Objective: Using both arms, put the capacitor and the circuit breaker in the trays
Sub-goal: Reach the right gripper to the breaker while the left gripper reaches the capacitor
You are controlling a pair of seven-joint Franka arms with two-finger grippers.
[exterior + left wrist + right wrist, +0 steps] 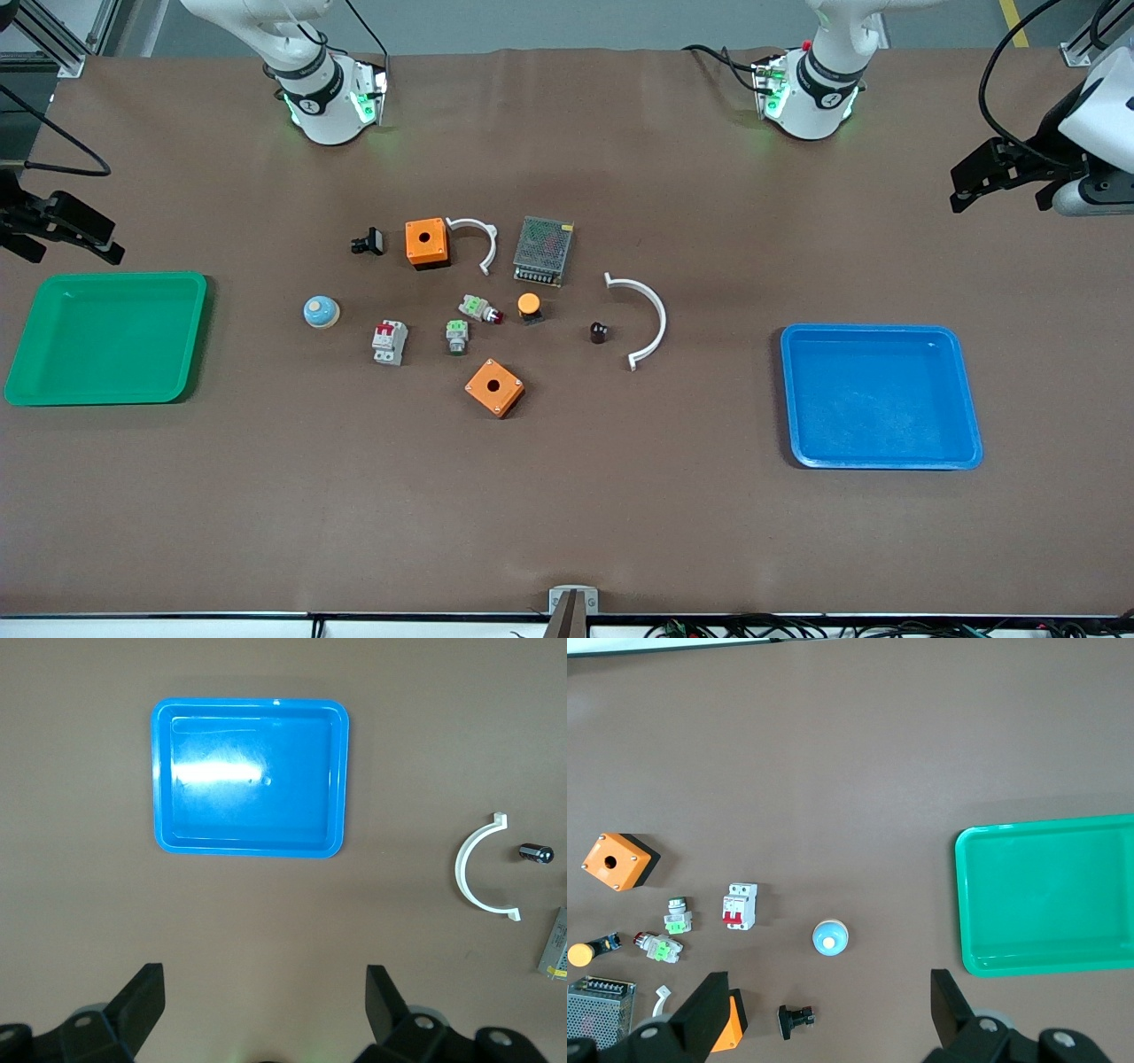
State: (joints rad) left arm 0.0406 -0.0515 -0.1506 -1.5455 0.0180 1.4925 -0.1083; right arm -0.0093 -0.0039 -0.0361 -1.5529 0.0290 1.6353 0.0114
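My left gripper (266, 1014): up in the air at the left arm's end of the worktop, fingers spread wide with nothing between them; the blue tray and bare brown mat lie below it in my left wrist view.
My right gripper (830, 1019): up at the right arm's end of the worktop, fingers likewise spread wide and empty, above the mat just beside the green tray.
Capacitor (599, 332): lying on the mat near the middle of the worktop, just beside the inner curve of the large white arc (645, 319), not touching it; it is well apart from the blue tray.
Circuit breaker (389, 341): on the mat in the cluster of parts, toward the right arm's end of it, red levers facing the robots' edge; the blue dome button (321, 311) sits near it.
Blue tray (881, 396): flat on the mat toward the left arm's end, nothing in it.
Green tray (106, 338): flat on the mat toward the right arm's end, nothing in it.
Other parts: two orange boxes (427, 243) (494, 387), the second one nearest the front edge of the whole cluster; a mesh-covered power supply (542, 251); an orange-capped button (529, 306); two green-topped parts (479, 308) (456, 336); a black clip (368, 241); a small white arc (477, 238).
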